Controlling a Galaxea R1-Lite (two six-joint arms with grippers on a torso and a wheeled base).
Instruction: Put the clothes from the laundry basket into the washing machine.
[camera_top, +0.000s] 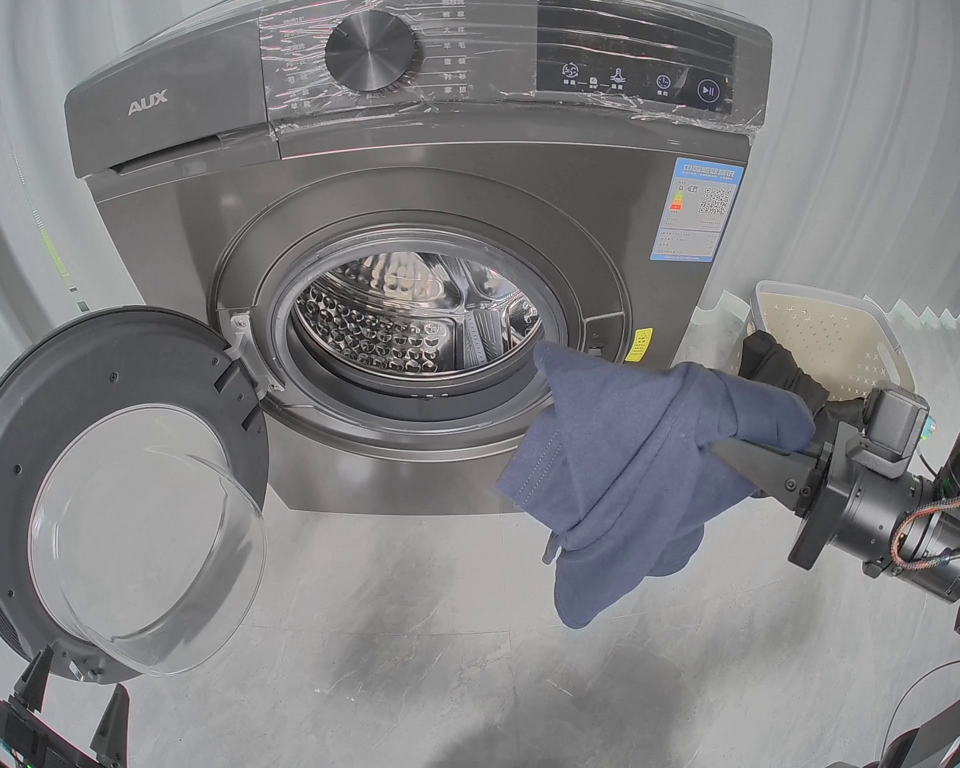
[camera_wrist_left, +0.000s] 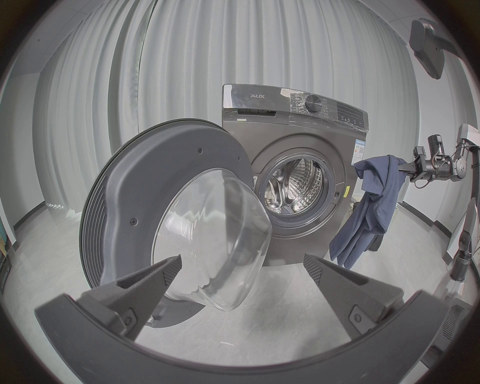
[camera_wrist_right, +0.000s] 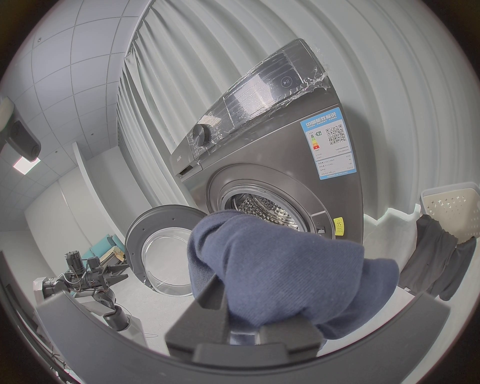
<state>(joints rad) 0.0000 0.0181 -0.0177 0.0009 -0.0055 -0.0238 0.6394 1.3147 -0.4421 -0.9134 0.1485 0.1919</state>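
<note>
Right, head view: right gripper (camera_top: 765, 462) is clamped on the blue garment (camera_top: 640, 450), held up beside the drum (camera_top: 410, 310) mouth, likely for loading; door (camera_top: 130, 480) swung wide. A dark garment (camera_top: 775, 365) drapes over the laundry basket (camera_top: 850, 335).

Left wrist view: left gripper (camera_wrist_left: 241, 262) has its fingers apart and holds nothing.

Right wrist view: blue energy label (camera_wrist_right: 327, 145) and yellow sticker (camera_wrist_right: 339, 226) on the washing machine (camera_wrist_right: 280, 165) front.

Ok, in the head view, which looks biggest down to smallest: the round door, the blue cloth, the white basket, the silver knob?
Largest to smallest:
1. round grey washing machine door, nearer the camera
2. dark blue cloth, not far behind
3. white perforated plastic laundry basket, partly hidden
4. round silver metal knob
</note>
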